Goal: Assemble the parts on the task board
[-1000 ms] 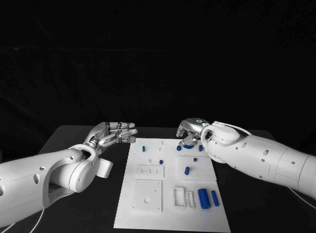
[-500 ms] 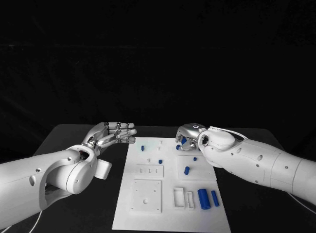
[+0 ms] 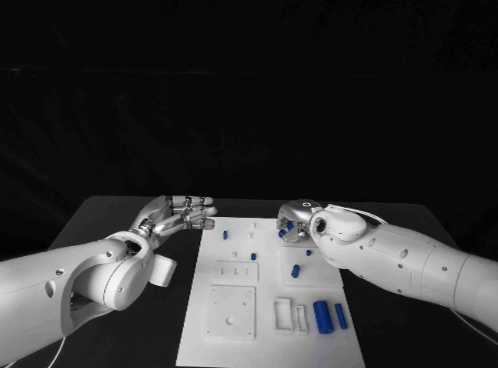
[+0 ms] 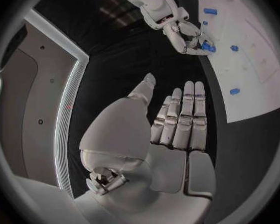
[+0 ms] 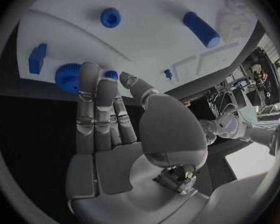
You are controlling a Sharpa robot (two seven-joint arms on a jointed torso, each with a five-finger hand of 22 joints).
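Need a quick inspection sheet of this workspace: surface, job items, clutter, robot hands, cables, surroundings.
Surface: black table, task board lying in its middle.
Job's things: small blue parts on the board, among them a blue gear at its far end and two blue cylinders near its front right.
Clutter: nothing seen.
Robot hands: left robot hand hangs beside the board's left edge, fingers straight, holding nothing. Right robot hand is over the board's far end, fingertips at the gear; whether it grips it, I cannot tell.
Cables: a thin pale cable loops at the right wrist.
Surroundings: dark backdrop behind the table.
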